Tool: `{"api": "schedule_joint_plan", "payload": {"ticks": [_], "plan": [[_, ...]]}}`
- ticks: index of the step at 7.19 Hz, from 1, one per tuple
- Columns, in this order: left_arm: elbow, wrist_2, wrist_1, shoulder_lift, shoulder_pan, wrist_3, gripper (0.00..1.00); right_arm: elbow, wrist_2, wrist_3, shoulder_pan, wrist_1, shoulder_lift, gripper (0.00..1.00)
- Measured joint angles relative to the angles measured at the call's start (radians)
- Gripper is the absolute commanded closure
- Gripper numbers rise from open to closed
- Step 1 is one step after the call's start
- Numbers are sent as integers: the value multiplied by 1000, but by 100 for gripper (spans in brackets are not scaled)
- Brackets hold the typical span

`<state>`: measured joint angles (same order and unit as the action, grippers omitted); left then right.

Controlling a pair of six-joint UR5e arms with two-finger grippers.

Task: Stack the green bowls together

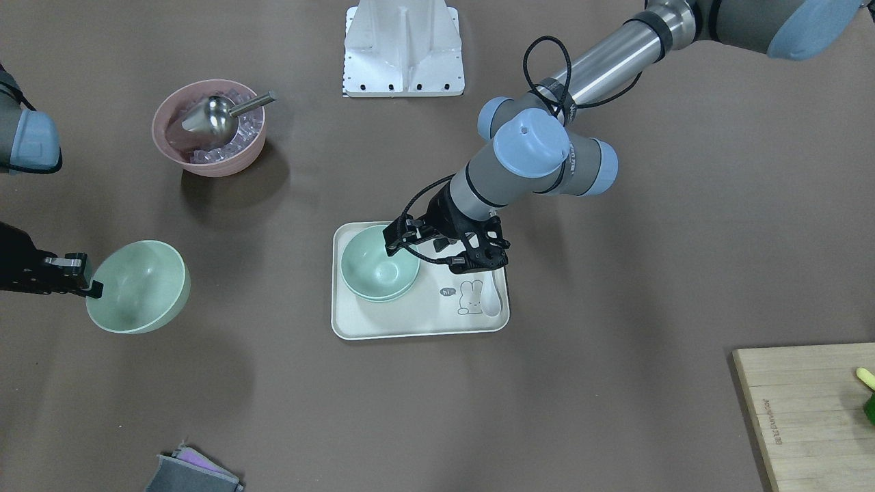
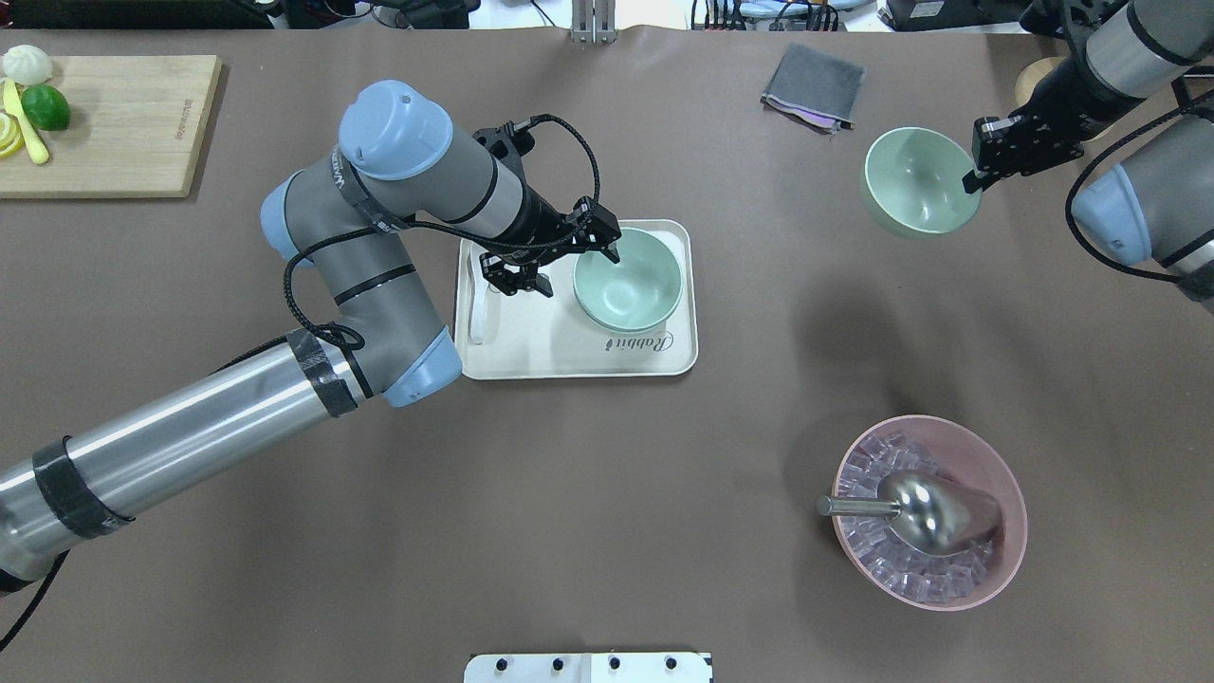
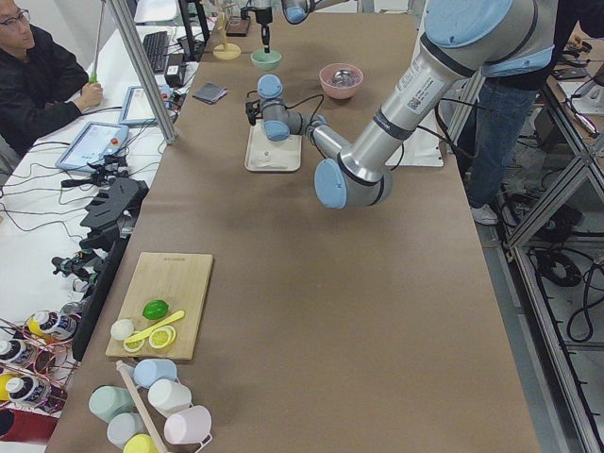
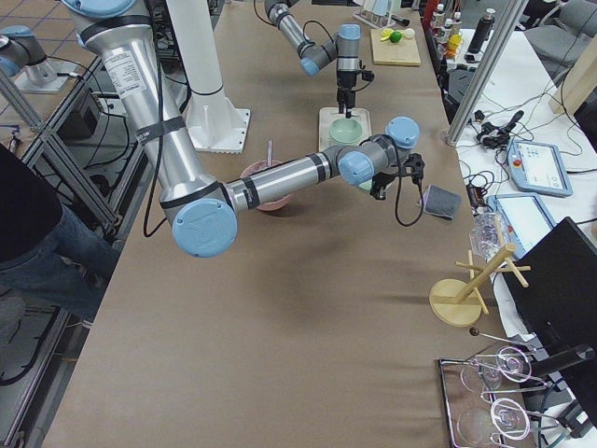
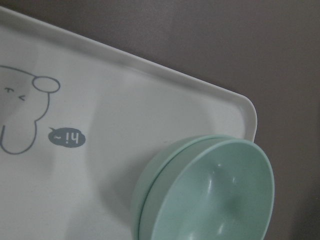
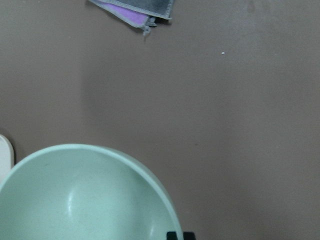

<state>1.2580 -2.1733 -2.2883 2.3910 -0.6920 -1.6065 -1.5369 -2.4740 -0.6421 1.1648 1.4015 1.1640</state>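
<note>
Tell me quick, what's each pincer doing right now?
Left pincer: looks open, holding nothing, beside the stacked green bowls on the tray.
Right pincer: closed on the rim of the third green bowl.

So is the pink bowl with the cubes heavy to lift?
Likely heavyish: the pink bowl is piled with clear cubes. The metal scoop lies loose on them, handle over the rim, so tilting would probably slide it out. Cubes might spill too.

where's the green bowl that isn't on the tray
Overhead view, upper right: the green bowl is held aloft at its rim by the right gripper, near the grey pouch.
</note>
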Motion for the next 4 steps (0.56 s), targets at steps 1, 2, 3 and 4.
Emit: {"api": "schedule_joint_plan", "payload": {"ticks": [1,2,3,4], "plan": [[21,-26,38,-3,-36,11,2,-19,-14,-38,-1,17,-22,100],[54,-80,84,-20,-90,41,2,-37,-22,-97,-12,23,-45,100],[103,-142,126,-59,-151,85,2,-46,-23,-167,-37,21,-74,100],[158,-189,152,-111,-209,126,2,-46,-21,-210,-73,11,-102,100]]}}
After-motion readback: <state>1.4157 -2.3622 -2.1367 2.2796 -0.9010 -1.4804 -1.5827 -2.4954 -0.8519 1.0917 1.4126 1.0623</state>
